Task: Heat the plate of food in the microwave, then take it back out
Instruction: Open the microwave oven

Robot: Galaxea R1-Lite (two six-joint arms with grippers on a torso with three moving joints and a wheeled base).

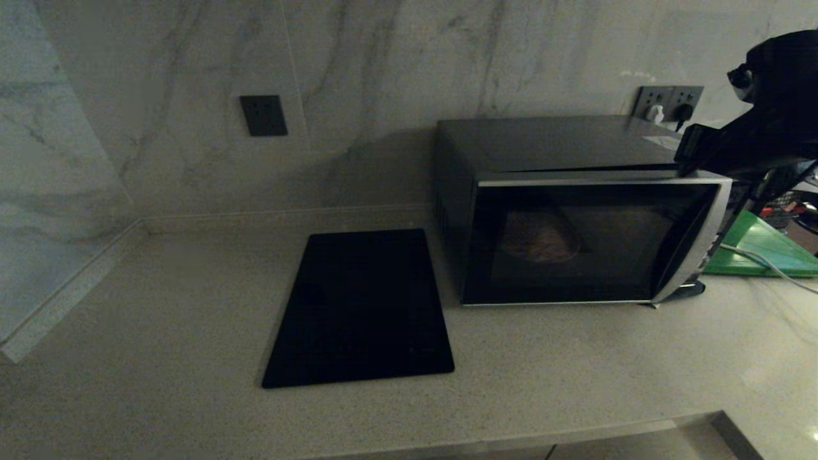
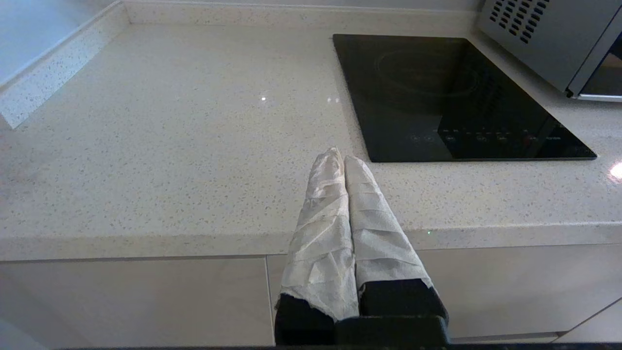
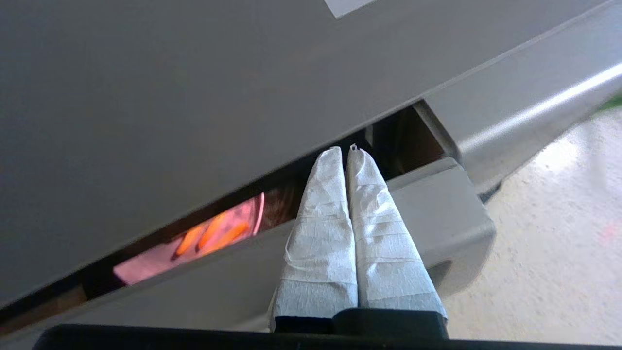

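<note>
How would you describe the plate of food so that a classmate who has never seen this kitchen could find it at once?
Start at the microwave standing against the marble wall, to the right of the flat black panel. Look through its dark glass door, which stands slightly ajar: the plate of food sits inside. It is the only pinkish-purple dish, carrying a few orange pieces.

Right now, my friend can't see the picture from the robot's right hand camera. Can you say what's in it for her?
The right gripper, its white-wrapped fingers pressed shut, pokes into the gap of the microwave door, which stands slightly ajar. Through the gap shows the plate of food, pinkish with orange pieces, and pale countertop lies beside the oven.
</note>
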